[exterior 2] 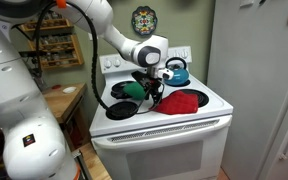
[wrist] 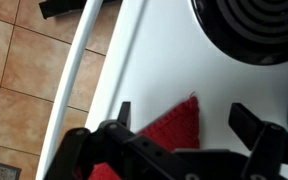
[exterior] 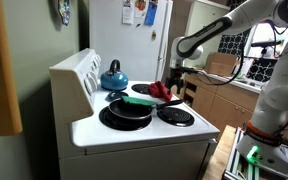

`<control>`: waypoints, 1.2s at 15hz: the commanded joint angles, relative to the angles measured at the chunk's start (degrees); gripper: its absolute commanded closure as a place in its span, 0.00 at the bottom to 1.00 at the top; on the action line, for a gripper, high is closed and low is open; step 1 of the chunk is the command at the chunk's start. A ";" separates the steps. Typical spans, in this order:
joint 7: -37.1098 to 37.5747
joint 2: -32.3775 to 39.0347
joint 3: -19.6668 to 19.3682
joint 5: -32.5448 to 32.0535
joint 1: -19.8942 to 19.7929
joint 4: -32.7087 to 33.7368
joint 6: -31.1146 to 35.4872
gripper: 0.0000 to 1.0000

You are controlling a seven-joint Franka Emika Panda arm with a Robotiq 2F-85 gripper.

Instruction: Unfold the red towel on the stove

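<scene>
The red towel [exterior 2: 184,102] lies rumpled on the stove [exterior 2: 164,145], over the burner nearest the front edge and the fridge [exterior 2: 264,80]. In an exterior view the claw [exterior 2: 152,92] hangs at the towel's 9 o'clock, spread wide and gripping nothing. In the wrist view a red corner shows between its fingers [wrist: 124,112]. A black pan [exterior 2: 122,108] sits at 9 o'clock of the towel and a blue kettle [exterior 2: 176,70] at 12 o'clock.

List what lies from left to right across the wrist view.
Left to right: tiled floor → white oven handle → red towel → black coil burner.
</scene>
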 commanded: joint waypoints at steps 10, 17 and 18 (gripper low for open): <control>-2.95 5.08 -0.75 7.52 -0.57 0.49 1.81 0.31; -1.67 7.61 -0.52 7.47 -0.38 2.34 3.67 0.77; -1.22 7.42 -0.41 7.13 -0.26 2.56 3.54 0.85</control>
